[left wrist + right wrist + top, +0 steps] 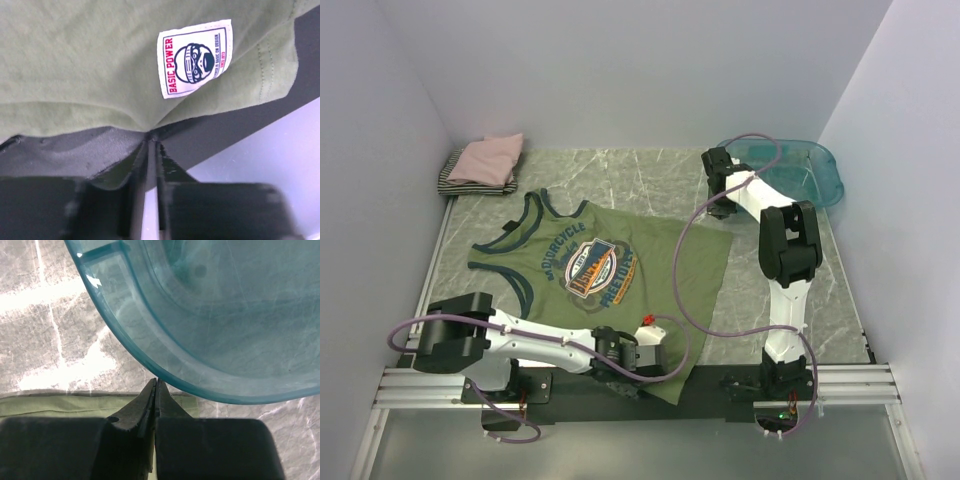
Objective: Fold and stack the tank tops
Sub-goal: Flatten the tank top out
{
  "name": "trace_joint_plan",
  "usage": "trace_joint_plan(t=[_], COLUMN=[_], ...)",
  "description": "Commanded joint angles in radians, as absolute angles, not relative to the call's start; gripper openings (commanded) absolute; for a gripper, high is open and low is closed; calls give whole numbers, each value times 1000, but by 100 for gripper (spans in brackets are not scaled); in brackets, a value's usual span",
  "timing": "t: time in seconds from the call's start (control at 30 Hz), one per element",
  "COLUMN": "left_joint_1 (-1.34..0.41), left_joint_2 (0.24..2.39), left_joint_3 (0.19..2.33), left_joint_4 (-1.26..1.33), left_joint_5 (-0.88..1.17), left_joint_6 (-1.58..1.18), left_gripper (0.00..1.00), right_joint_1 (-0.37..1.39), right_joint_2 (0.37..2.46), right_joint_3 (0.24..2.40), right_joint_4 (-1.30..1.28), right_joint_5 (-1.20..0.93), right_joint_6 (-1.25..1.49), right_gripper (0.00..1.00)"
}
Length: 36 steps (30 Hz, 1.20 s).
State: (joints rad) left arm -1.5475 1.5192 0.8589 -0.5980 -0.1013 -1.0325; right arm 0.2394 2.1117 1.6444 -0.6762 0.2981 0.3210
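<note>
At the near edge, the left hand pinches the green tank top

Right at its tips, the left hand is clenched on the side edge of the green tank top, near its bottom corner. The cloth bunches into a little point where the two dark fingers meet. Just past them, a white label is sewn near the hem. From above, the top lies flat and face up on the worktop, with its round print showing. Its bottom corner hangs over the dark strip at the near edge, and that is where the hand has it.

The right hand is far off at the back right. Its fingers are pressed together and hold nothing. It hangs just beside the rim of the blue-green tub, with an edge of the green top under it.

At the back left, a pink top sits folded on a striped one.

I think the first fold is about to start. To do it well, the left hand should pinch firmly, lift the side edge only a little, and carry it straight toward the far side so the edges line up. The hold is on one corner only, so the other end may drag or crumple. The right hand could take the other end of that edge to help.
</note>
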Motion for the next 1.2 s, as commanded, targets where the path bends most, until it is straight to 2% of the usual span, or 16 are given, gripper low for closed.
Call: trace_joint_plan(t=[0.0, 0.07, 0.1, 0.17, 0.2, 0.3, 0.4, 0.47, 0.67, 0.8, 1.0, 1.07, 1.17], left_joint_1=[-1554, -1514, -1485, -1369, -1323, -1133, -913, -741, -471, -397, -365, -359, -344], left_joint_2=[1502, 1468, 1447, 1364, 1338, 1286, 1336, 1424, 1745, 1951, 2190, 2252, 2302], left_joint_3=[931, 989, 1003, 1035, 1049, 1123, 1201, 1238, 1451, 1653, 1905, 1950, 1959], left_joint_4=[-626, -672, -678, -673, -672, -661, -629, -569, -496, -549, -627, -644, -635], left_joint_5=[-112, -170, -176, -172, -164, -179, -222, -192, -181, -144, -68, -61, -64], left_joint_6=[-1016, -1009, -988, -962, -922, -853, -819, -795, -744, -698, -643, -653, -669], left_gripper=[19, 31, 32, 37, 38, 42, 41, 35, 28, 29, 37, 35, 26], right_joint_1=[232, 233, 233, 233, 233, 236, 253, 273, 337, 364, 382, 382, 379], right_joint_2=[2074, 2024, 2010, 1973, 1959, 1907, 1826, 1769, 1739, 1758, 1735, 1740, 1755], right_joint_3=[1664, 1646, 1641, 1652, 1664, 1667, 1597, 1553, 1457, 1419, 1281, 1241, 1215], right_joint_4=[-669, -647, -637, -637, -643, -646, -612, -597, -574, -559, -499, -486, -476], right_joint_5=[289, 258, 241, 219, 209, 183, 158, 160, 153, 140, 135, 143, 155], right_joint_6=[336, 333, 333, 330, 330, 345, 376, 399, 408, 417, 439, 443, 448], right_gripper=[0, 0, 1, 10, 21, 35, 39, 39, 37, 36, 39, 40, 39])
